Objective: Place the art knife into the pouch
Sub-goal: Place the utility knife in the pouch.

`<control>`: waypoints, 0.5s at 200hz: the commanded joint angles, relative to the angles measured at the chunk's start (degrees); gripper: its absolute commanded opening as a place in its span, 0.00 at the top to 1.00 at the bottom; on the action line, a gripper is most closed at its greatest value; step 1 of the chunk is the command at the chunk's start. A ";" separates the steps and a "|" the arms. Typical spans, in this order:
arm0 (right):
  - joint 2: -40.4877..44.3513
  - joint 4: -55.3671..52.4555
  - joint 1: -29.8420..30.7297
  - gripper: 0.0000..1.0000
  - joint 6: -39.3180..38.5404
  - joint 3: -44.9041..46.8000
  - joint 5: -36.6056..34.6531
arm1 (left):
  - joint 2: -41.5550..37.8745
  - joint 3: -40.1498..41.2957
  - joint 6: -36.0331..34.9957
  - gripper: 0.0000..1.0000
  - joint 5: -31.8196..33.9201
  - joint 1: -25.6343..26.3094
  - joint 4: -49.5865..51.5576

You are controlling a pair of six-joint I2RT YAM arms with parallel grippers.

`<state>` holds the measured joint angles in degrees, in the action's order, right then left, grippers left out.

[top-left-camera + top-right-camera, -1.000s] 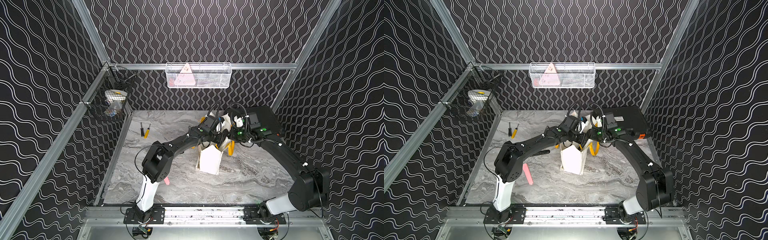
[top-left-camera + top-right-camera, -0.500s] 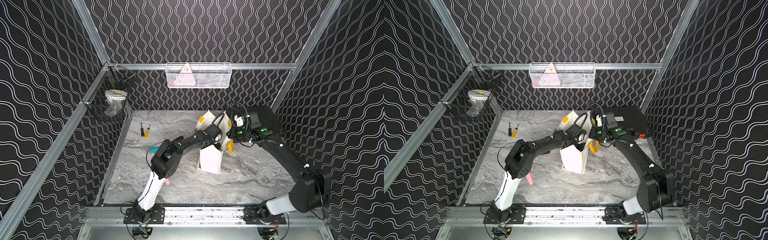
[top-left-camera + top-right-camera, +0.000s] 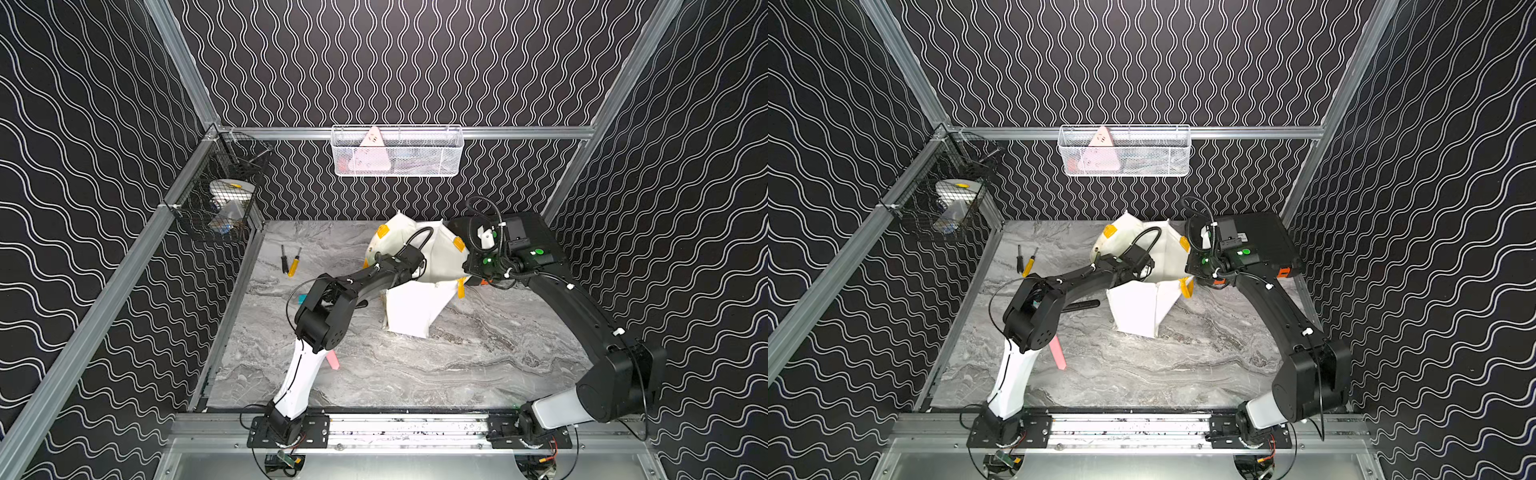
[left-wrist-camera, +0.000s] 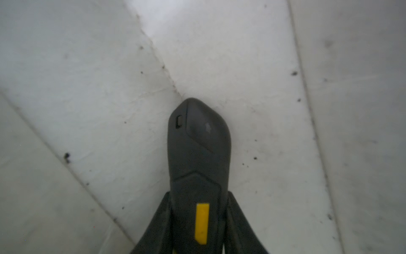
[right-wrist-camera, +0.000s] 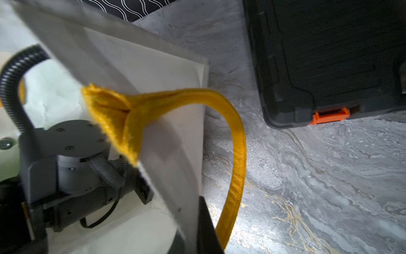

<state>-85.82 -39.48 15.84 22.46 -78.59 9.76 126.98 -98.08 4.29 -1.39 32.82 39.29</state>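
Observation:
The white pouch (image 3: 415, 307) (image 3: 1142, 307) stands at mid table with its mouth held wide. My left arm reaches into that mouth, so the top views hide its gripper. In the left wrist view, the left gripper (image 4: 198, 198) is shut on the art knife (image 4: 198, 143), a dark grey body with a yellow slider. The knife's tip is close to the white inner wall of the pouch (image 4: 98, 99). My right gripper (image 5: 197, 211) (image 3: 469, 266) is shut on the pouch's wall (image 5: 175, 88), beside its yellow handle (image 5: 237, 154).
A black hard case with orange latches (image 3: 536, 237) (image 5: 329, 55) lies behind the right arm. Two screwdrivers (image 3: 289, 259) lie at the back left. A pink stick (image 3: 1057, 353) and a black-handled tool (image 3: 1079, 306) lie by the left arm. Wire baskets hang on the back and left walls.
My left arm has moved left and down, carrying the art knife from above the pouch into its mouth. The pouch's far side now stands taller. The right gripper has moved a little to the right.

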 commanded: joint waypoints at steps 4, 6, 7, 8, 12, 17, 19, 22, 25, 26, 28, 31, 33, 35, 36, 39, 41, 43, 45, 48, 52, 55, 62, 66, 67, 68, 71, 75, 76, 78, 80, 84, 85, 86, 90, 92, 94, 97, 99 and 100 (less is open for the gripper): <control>0.35 1.52 -1.25 1.00 -1.27 -0.98 -3.03 | -1.20 1.48 -2.27 0.60 5.70 -1.69 6.78; 0.38 1.52 -1.38 1.00 -1.27 -0.92 -2.94 | -1.27 1.49 -2.21 0.58 5.61 -1.68 6.64; 0.43 1.56 -1.36 1.00 -1.27 -0.85 -2.96 | -1.28 1.45 -2.15 0.58 5.52 -1.69 6.62; 0.50 1.58 -1.43 1.00 -1.28 -0.81 -2.93 | -1.38 1.42 -2.17 0.57 5.48 -1.74 6.60; 0.63 1.75 -1.57 1.00 -1.28 -0.70 -2.76 | -1.46 1.44 -2.04 0.55 4.94 -1.77 6.35; 0.73 2.05 -1.66 1.00 -1.28 -0.40 -2.28 | -1.63 1.24 -1.97 0.52 4.19 -1.78 6.11; 0.78 2.22 -1.64 1.00 -1.28 -0.31 -2.00 | -1.64 1.19 -1.80 0.51 3.78 -1.79 6.01; 0.73 2.44 -1.68 1.00 -1.22 -0.21 -1.62 | -1.67 1.02 -1.47 0.50 3.12 -1.77 5.95; 0.74 2.62 -1.68 1.00 -1.19 -0.10 -1.18 | -1.80 0.69 -1.22 0.48 2.39 -1.75 5.97; 0.70 2.68 -1.68 1.00 -1.15 -0.09 -1.03 | -1.81 0.65 -1.09 0.48 2.11 -1.73 5.97; 0.62 2.80 -1.68 1.00 -1.11 -0.04 -0.70 | -1.89 0.40 -0.88 0.47 1.55 -1.75 5.93; 0.51 2.91 -1.68 1.00 -1.03 0.01 -0.18 | -2.03 0.21 -0.67 0.46 0.72 -1.71 5.77; 0.33 2.96 -1.68 1.00 -1.02 0.05 0.22 | -2.07 0.09 -0.53 0.46 0.10 -1.73 5.57; 0.20 3.04 -1.68 1.00 -0.97 0.09 0.54 | -2.30 0.00 -0.41 0.45 -0.78 -1.73 5.33; 0.16 3.03 -1.68 1.00 -0.95 0.09 0.71 | -2.37 -0.05 -0.37 0.44 -1.15 -1.72 5.26; -0.09 3.08 -1.68 1.00 -0.93 0.10 1.10 | -2.74 -0.09 -0.22 0.43 -2.47 -1.75 4.73; -0.26 3.09 -1.68 1.00 -0.93 0.17 1.37 | -2.95 0.04 -0.07 0.41 -3.38 -1.78 4.35; -0.43 3.12 -1.68 1.00 -0.92 0.18 1.59 | -3.27 0.18 0.04 0.40 -3.96 -1.79 4.14; -0.58 3.10 -1.68 1.00 -0.92 0.16 1.76 | -3.55 0.26 0.19 0.40 -5.18 -1.73 3.74; -0.84 3.04 -1.68 1.00 -0.97 0.25 2.02 | -4.18 0.46 0.45 0.39 -6.40 -1.74 3.09; -1.17 3.08 -1.68 1.00 -1.01 0.35 2.37 | -4.91 0.71 0.86 0.36 -7.66 -1.77 2.23; -1.34 3.14 -1.66 1.00 -1.08 0.43 2.57 | -5.56 0.89 1.10 0.35 -8.53 -1.77 1.63; -1.54 3.39 -1.68 1.00 -1.10 0.83 3.08 | -6.83 1.21 1.63 0.32 -10.34 -1.74 0.35; -1.50 3.64 -1.68 1.00 -1.10 1.05 3.38 | -7.58 1.44 1.82 0.29 -11.02 -1.71 -0.22; -1.48 3.72 -1.68 1.00 -1.10 1.15 3.40 | -7.78 1.46 1.93 0.29 -11.23 -1.75 -0.33; -1.51 3.80 -1.68 1.00 -1.10 1.15 3.46 | -7.92 1.48 1.98 0.29 -11.34 -1.77 -0.39; -1.53 3.97 -1.68 1.00 -1.10 1.36 3.73 | -8.40 1.45 2.29 0.28 -11.54 -1.78 -0.77; -1.46 4.21 -1.67 1.00 -1.02 1.50 3.94 | -8.90 1.23 2.54 0.28 -11.76 -1.72 -0.87; -1.46 4.22 -1.68 1.00 -1.02 1.55 3.95 | -9.01 1.18 2.60 0.28 -11.86 -1.75 -0.83; -1.39 4.35 -1.66 1.00 -0.95 1.65 4.06 | -9.13 1.00 2.68 0.28 -12.03 -1.78 -0.74; -1.37 4.44 -1.68 1.00 -0.93 1.65 4.18 | -9.38 0.84 2.77 0.28 -12.23 -1.72 -0.67; -1.37 4.54 -1.64 1.00 -0.93 1.72 4.36 | -9.75 0.44 2.83 0.28 -12.62 -1.76 -0.55; -1.37 4.57 -1.62 1.00 -0.92 1.74 4.42 | -9.87 0.39 2.83 0.28 -12.73 -1.73 -0.58; -1.37 4.58 -1.65 1.00 -0.92 1.76 4.49 | -9.94 0.28 2.87 0.28 -12.84 -1.76 -0.60; -1.33 4.67 -1.64 1.00 -0.92 1.70 4.63 | -10.28 -0.16 2.87 0.28 -13.35 -1.73 -0.55; -1.36 4.68 -1.67 1.00 -0.92 1.73 4.69 | -10.44 -0.24 2.84 0.28 -13.68 -1.78 -0.53; -1.32 4.70 -1.68 1.00 -0.92 1.67 4.77 | -10.68 -0.39 2.89 0.28 -13.89 -1.72 -0.57; -1.29 4.75 -1.68 1.00 -0.92 1.68 4.82 | -11.00 -0.62 2.95 0.28 -14.23 -1.72 -0.65; -1.30 4.76 -1.64 1.00 -0.92 1.64 4.83 | -11.21 -0.69 3.03 0.27 -14.43 -1.77 -0.82; -1.29 4.77 -1.58 1.00 -0.92 1.66 4.87 | -11.35 -0.74 3.06 0.27 -14.52 -1.78 -0.85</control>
<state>-87.24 -37.76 14.26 21.85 -76.93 13.34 117.71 -97.54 6.09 -10.79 31.35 39.62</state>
